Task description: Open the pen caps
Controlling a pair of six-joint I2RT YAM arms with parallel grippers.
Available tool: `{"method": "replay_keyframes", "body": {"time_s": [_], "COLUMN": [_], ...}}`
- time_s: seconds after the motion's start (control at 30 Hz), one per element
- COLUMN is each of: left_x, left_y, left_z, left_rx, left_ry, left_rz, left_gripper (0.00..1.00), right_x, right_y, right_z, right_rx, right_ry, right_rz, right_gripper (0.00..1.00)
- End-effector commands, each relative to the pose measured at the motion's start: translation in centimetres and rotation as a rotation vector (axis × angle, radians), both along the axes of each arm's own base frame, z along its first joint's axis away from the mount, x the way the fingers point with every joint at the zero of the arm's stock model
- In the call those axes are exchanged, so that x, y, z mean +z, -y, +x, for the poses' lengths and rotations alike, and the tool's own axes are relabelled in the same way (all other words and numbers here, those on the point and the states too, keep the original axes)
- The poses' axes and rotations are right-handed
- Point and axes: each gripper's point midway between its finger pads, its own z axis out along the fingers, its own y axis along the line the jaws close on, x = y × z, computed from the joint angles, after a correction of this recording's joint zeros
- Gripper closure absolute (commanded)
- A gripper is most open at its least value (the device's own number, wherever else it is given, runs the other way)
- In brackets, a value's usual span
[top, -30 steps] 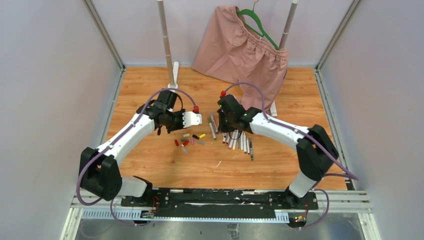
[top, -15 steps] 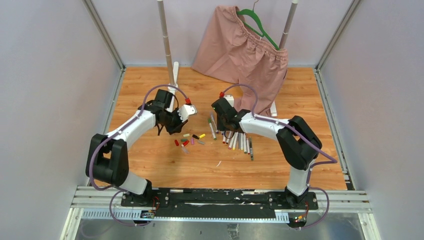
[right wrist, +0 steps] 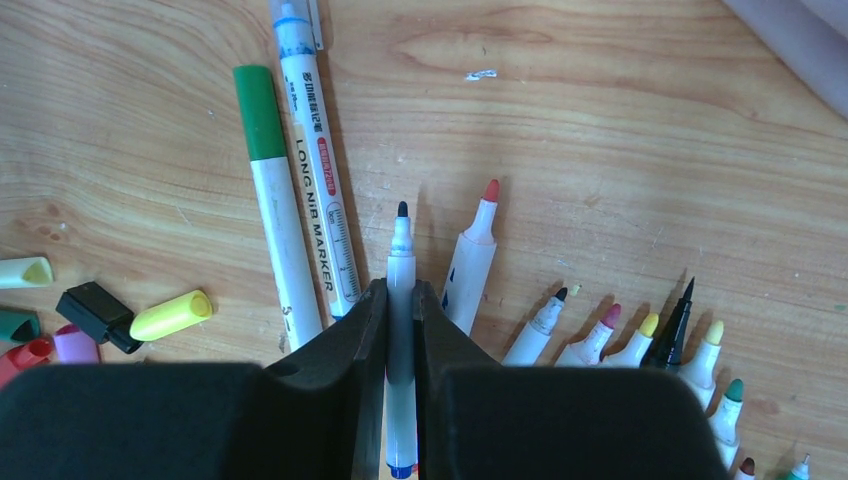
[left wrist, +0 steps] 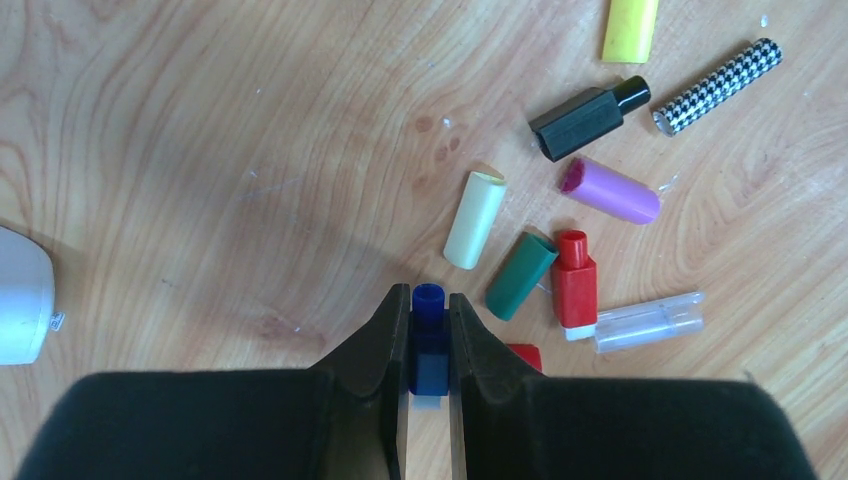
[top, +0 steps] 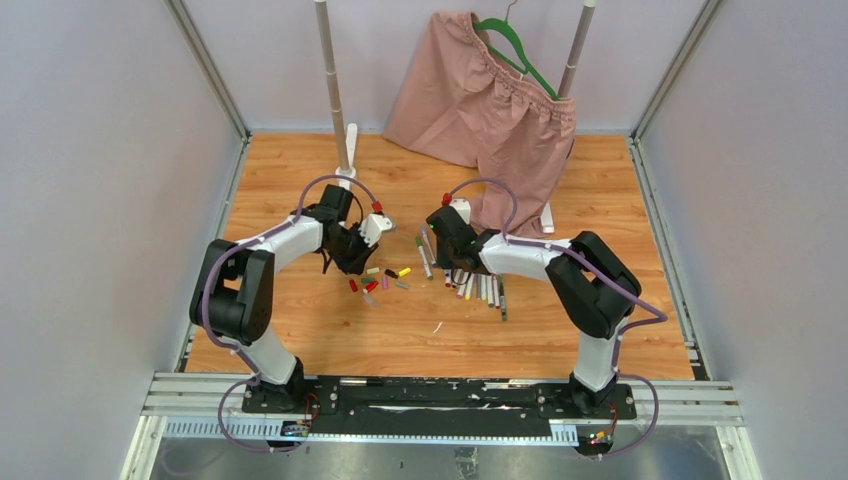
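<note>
Left gripper [left wrist: 428, 312] pinches 1 blue cap [left wrist: 428, 296]; right gripper [right wrist: 400, 296] clamps 1 uncapped pen [right wrist: 401, 250] mid-barrel. Both look light, stiff, slick. Green-capped marker [right wrist: 277, 210] at 11 o'clock: grip barrel, pull cap.

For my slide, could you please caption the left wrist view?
Left gripper shut on a blue cap, other loose caps lying on the wooden table.

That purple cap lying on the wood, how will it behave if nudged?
The purple cap looks round and lies on its side, so it probably rolls. Small, seemingly hollow plastic, so likely light and stiff.
</note>
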Motion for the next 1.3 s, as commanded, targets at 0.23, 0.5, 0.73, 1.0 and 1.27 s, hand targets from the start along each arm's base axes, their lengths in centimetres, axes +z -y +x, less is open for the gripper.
{"method": "replay_keyframes", "body": {"time_s": [0.23, 0.5, 0.73, 1.0, 1.27], "left_x": [0.2, 0.9, 4.5, 12.1, 17.8], "left_y": [0.0, 0.0, 0.9, 0.9, -2.2], "left_z": [0.9, 0.6, 0.8, 2.2, 2.7], "left_rx": [0.022, 0.008, 0.001, 0.034, 0.133], "left_ry": [0.028, 0.039, 0.079, 0.233, 0.393], "left_rz": [-0.002, -0.010, -0.067, -0.105, -0.071], "left_gripper": [0.75, 0.68, 0.64, 0.39, 0.00], "right_x": [-1.9, -0.7, 1.8, 6.6, 5.5], "right_y": [1.5, 1.9, 2.4, 0.7, -1.6], "right_z": [-0.3, -0.6, -0.7, 1.3, 4.7], "right_rx": [-0.051, -0.059, -0.049, 0.049, 0.123], "right_ry": [-0.013, 0.002, 0.037, 0.119, 0.079], "right_rz": [-0.016, 0.002, 0.010, -0.010, -0.035], "right_gripper": [0.74, 0.69, 0.71, 0.73, 0.73]}}
